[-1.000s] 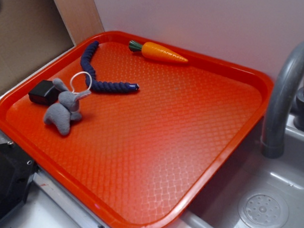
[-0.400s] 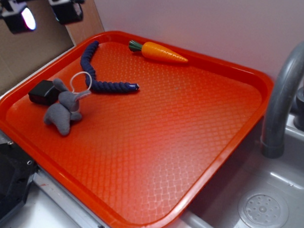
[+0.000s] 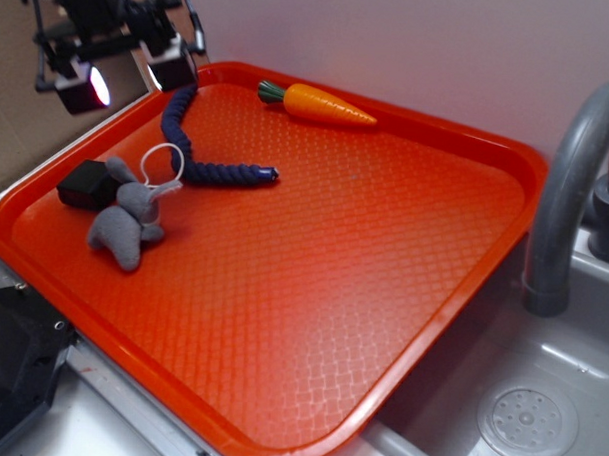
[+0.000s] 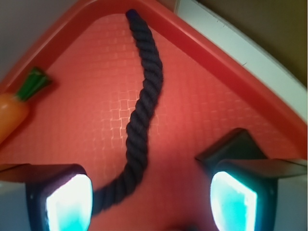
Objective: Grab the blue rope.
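Two jaws spread wide — blue rope (image 4: 144,103) lies between, untouched.

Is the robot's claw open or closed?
Open. The gripper shows its two fingers spread wide apart, with the blue rope on the tray between them.

The pincer (image 3: 125,70) hangs at the upper left of the exterior view, its dark arm reaching in from the top corner. Its two fingers (image 4: 67,202) stand wide apart with nothing between them, and their inner pads glow pale. It points downward, holding nothing.
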Robot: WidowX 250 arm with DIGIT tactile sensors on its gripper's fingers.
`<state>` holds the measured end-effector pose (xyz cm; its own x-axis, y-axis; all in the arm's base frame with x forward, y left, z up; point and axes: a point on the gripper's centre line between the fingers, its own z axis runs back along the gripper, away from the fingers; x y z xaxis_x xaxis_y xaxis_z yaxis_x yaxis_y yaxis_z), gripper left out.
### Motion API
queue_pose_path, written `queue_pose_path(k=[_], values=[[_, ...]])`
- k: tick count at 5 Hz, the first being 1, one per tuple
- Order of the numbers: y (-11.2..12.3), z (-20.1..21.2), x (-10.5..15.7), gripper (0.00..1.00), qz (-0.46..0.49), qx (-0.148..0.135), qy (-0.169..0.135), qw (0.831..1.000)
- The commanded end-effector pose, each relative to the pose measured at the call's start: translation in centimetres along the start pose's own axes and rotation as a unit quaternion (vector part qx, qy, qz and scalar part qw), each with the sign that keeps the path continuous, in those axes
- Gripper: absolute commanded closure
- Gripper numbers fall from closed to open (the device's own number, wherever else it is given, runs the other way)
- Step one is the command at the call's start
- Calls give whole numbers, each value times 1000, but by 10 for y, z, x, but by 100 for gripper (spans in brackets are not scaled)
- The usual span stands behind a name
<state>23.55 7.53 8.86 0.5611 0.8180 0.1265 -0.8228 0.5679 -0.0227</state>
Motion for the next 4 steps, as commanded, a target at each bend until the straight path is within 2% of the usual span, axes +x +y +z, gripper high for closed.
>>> queue_pose_path(k=[1,3,4], values=[[1,-32,24,0,20,-1,-38,999],[-2,-64,30,0,-4,-4,-32,999],[-1,-69,26,0,-20,-38,-19,999]])
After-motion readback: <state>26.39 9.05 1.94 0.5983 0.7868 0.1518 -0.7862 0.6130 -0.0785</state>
